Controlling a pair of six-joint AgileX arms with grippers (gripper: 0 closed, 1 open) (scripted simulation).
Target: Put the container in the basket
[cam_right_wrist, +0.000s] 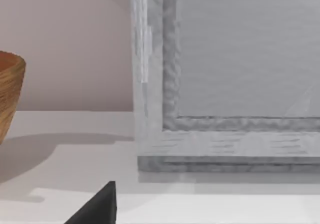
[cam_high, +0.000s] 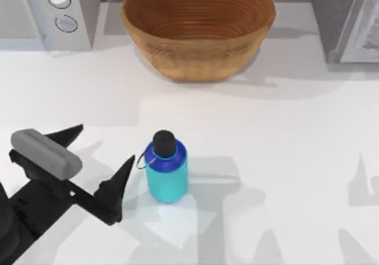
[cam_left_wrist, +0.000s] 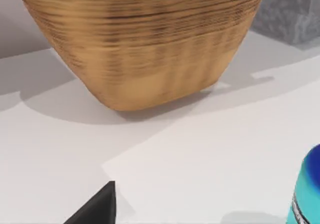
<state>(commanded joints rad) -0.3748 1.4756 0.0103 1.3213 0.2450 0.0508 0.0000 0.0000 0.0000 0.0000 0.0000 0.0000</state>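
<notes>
The container (cam_high: 167, 169), a turquoise bottle with a dark blue shoulder and a black cap, stands upright on the white table in front of the basket (cam_high: 198, 28). My left gripper (cam_high: 98, 155) is at the lower left, open, its fingers spread wide. Its nearer fingertip is just left of the container and apart from it. In the left wrist view the basket (cam_left_wrist: 145, 48) looms ahead, the container (cam_left_wrist: 307, 194) is at the edge, and one fingertip (cam_left_wrist: 100, 209) shows. In the right wrist view one dark fingertip (cam_right_wrist: 100, 209) of my right gripper shows, with the basket (cam_right_wrist: 10, 93) at the side.
A white appliance with two knobs (cam_high: 47, 10) stands at the back left. A grey box-like appliance (cam_high: 349, 16) stands at the back right and is close ahead in the right wrist view (cam_right_wrist: 240, 83). Bare table lies between the container and the basket.
</notes>
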